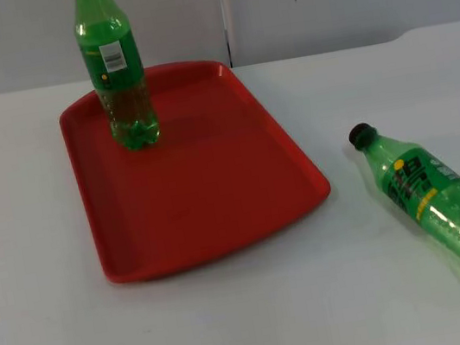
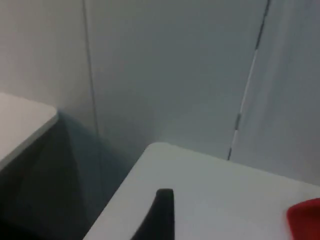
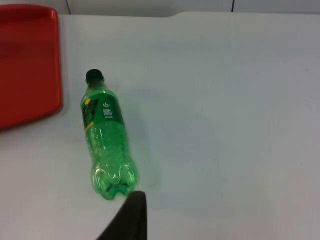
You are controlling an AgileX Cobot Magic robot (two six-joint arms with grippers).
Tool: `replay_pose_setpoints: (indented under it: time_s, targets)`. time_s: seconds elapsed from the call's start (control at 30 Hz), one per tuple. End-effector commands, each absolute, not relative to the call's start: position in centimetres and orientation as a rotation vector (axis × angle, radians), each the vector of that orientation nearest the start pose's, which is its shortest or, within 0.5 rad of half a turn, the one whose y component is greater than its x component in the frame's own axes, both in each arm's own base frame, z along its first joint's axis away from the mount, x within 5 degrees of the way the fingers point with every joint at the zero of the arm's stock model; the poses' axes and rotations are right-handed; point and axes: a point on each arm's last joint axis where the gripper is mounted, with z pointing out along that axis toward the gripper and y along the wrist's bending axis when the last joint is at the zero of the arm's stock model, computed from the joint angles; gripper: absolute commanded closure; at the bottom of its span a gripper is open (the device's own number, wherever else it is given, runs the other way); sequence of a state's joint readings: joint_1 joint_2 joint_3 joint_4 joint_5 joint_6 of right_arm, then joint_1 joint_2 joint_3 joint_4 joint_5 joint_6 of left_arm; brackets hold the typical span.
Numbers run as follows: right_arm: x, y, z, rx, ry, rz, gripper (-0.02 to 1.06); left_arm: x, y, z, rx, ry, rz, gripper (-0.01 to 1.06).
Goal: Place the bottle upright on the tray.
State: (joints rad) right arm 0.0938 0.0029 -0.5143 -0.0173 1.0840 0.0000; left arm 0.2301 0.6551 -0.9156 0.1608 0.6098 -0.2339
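Right gripper (image 3: 131, 215) hangs above the table just behind the base of the lying green plastic bottle with the black cap (image 3: 104, 139); from its wrist view I get a single black fingertip, so I cannot tell whether the jaws are spread or pressed together. In the top view that bottle (image 1: 439, 205) lies on its side at the right of the frame, well apart from the red plastic tray (image 1: 217, 201), its black cap pointing up and left toward the tray and its base toward the lower right corner, where the frame edge cuts it slightly. From the right gripper the bottle stretches straight away, base nearest, cap farthest, so I judge a grasp across the body needs the fingers turned square to that long axis. A second green bottle (image 1: 117, 76) already stands upright at the upper left of the tray, its top cut off by the frame. Left gripper (image 2: 162, 212) is in motion far off by the table's corner and the grey partition wall (image 2: 175, 75), one fingertip in view, its jaw state unreadable; the right arm is plainly nearer.
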Motion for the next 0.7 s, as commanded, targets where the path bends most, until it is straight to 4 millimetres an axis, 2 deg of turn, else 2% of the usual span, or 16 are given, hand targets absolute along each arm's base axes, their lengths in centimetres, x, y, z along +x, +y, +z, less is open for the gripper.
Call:
replay_pose_setpoints:
  time_s: [0.0, 0.1, 0.17, 0.3, 0.47, 0.5, 0.67]
  targets:
    - [-0.7, -0.2, 28.0, -0.092, 2.043, 0.028, -0.01, 9.7, 2.3, 41.2, -0.301, 1.768, 0.1, 0.22]
    - [-0.7, -0.2, 28.0, -0.092, 2.043, 0.028, -0.01, 8.8, 1.7, 41.4, -0.253, 1.758, 0.071, 0.22]
    - [-0.7, -0.2, 28.0, -0.092, 2.043, 0.028, -0.01, 7.5, 1.0, 41.4, -0.185, 1.759, 0.045, 0.22]
    - [-0.7, -0.2, 28.0, -0.092, 2.043, 0.028, -0.01, 5.9, 0.4, 40.5, -0.124, 1.759, -0.002, 0.22]
    - [-0.7, -0.2, 28.0, -0.092, 2.043, 0.028, -0.01, 3.7, 0.0, 37.3, -0.079, 1.827, -0.05, 0.22]
    - [-0.7, -0.2, 28.0, -0.092, 2.043, 0.028, -0.01, 3.7, 0.0, 37.3, -0.079, 1.827, -0.05, 0.22]
    - [-0.7, -0.2, 28.0, -0.092, 2.043, 0.028, -0.01, 0.8, -0.1, 36.0, -0.013, 1.873, -0.002, 0.22]
